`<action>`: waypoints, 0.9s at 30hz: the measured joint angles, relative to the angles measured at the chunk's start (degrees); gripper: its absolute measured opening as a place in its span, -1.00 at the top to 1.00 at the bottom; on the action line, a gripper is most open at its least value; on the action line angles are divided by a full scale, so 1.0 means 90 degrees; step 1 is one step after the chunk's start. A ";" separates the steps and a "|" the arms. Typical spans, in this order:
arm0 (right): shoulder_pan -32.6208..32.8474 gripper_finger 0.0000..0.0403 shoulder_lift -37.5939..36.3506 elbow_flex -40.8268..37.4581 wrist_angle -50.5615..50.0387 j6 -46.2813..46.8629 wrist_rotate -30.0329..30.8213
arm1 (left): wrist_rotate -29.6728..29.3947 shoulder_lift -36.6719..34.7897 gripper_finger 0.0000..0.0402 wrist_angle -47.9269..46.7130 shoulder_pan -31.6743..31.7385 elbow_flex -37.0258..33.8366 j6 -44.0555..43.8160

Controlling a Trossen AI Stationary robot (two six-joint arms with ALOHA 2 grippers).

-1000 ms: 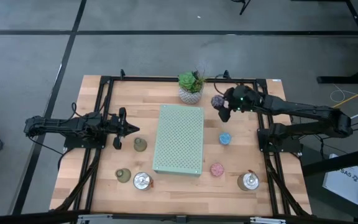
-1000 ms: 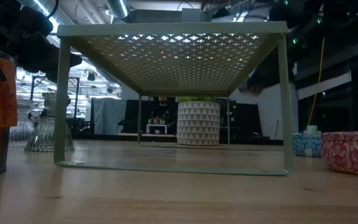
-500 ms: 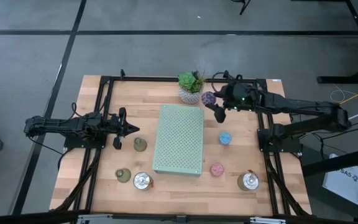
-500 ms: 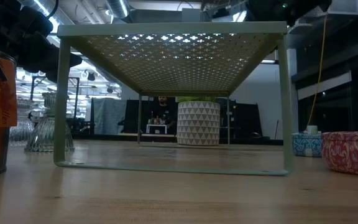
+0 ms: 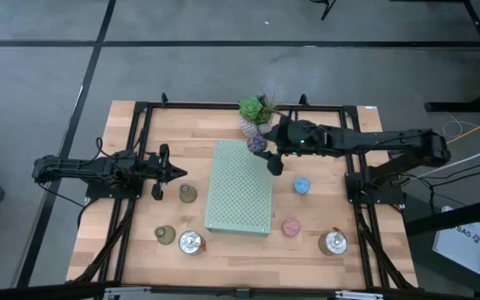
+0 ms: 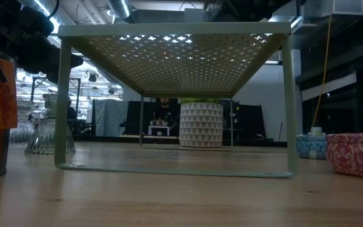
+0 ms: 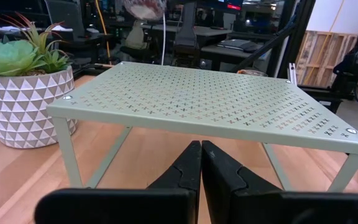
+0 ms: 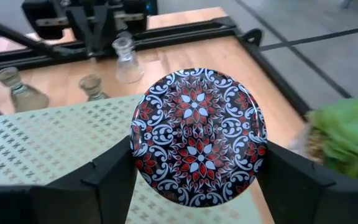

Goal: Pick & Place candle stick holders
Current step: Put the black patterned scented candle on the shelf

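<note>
right gripper [image 5: 267,150] clamping purple holder [image 8: 199,134], succulent [image 5: 256,107] beside

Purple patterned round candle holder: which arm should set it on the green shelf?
Right. Its hand already grips the purple patterned round candle holder over the perforated green metal shelf; the left hand sits shut beside it.

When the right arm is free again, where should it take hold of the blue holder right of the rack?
Come straight down on the blue holder and pinch its round side wall across the middle. It stands upright, squat, with bare table around it and the rack well apart.
</note>
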 joint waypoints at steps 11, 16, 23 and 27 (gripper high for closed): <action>0.0034 -0.41 0.0880 0.0224 0.0143 0.0052 -0.0275 | 0.0000 0.0000 0.97 0.0000 0.0001 0.0000 -0.0001; 0.0034 -0.41 0.1167 0.0224 0.0276 0.0057 -0.0275 | 0.0000 0.0000 0.97 0.0000 0.0001 0.0000 0.0000; 0.0034 -0.41 0.1264 0.0224 0.0500 0.0068 -0.0267 | 0.0000 0.0000 0.97 0.0000 0.0002 0.0000 0.0000; 0.0034 -0.41 0.1264 0.0224 0.0495 0.0071 -0.0258 | 0.0000 0.0000 0.97 0.0000 0.0001 0.0000 -0.0001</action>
